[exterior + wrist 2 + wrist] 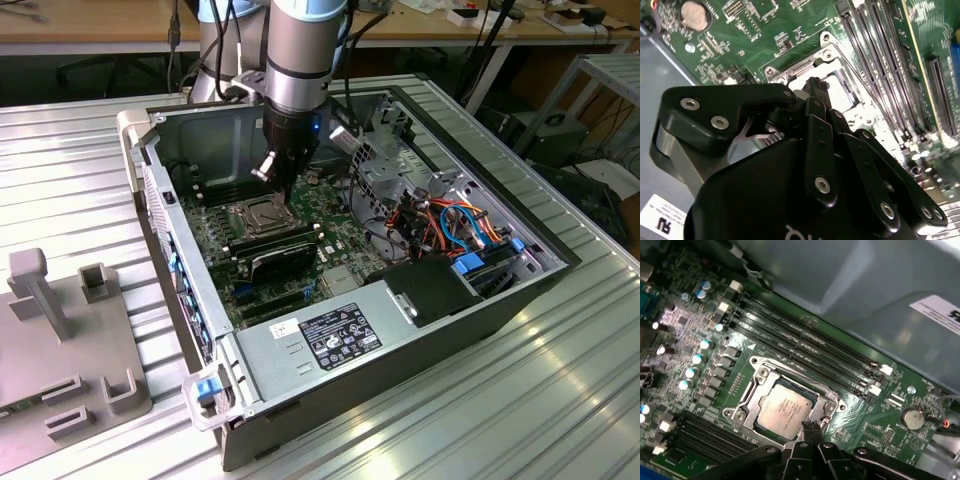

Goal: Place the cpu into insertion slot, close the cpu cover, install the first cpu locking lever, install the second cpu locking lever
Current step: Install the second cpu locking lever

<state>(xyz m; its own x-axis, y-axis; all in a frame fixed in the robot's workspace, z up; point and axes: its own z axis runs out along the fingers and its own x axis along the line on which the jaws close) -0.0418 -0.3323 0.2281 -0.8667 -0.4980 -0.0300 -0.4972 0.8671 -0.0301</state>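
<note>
Watching remotely. The arm is reaching down into the open computer case [172, 250], which is sitting on the ribbed metal table [560, 400]. A grey fixture block [60, 340] is lying on the table off to the exterior view's left.

The gripper [284, 192] is hanging over the green motherboard [345, 250], just above the insertion slot [243, 222].

In the first wrist view I am seeing the cpu [784, 407] lying flat in the slot, silvery top facing up. The cpu cover [751, 390] is lying down around it, its frame overlapping the chip's edges. I cannot tell whether either locking lever is latched.

The gripper [811, 427] is showing clenched here. Its two thin black fingertips [807, 428] are pressed together with nothing between them, and they are sitting right at the edge of the cover frame beside the cpu. I cannot tell whether they are touching the metal.

In the second wrist view the gripper [816, 86] is narrowing to the same closed point against the silver frame of the cover [805, 65].

The long black memory slots [805, 347] are running alongside the socket. A coin cell battery [912, 417] is sitting near one corner of the board.
</note>
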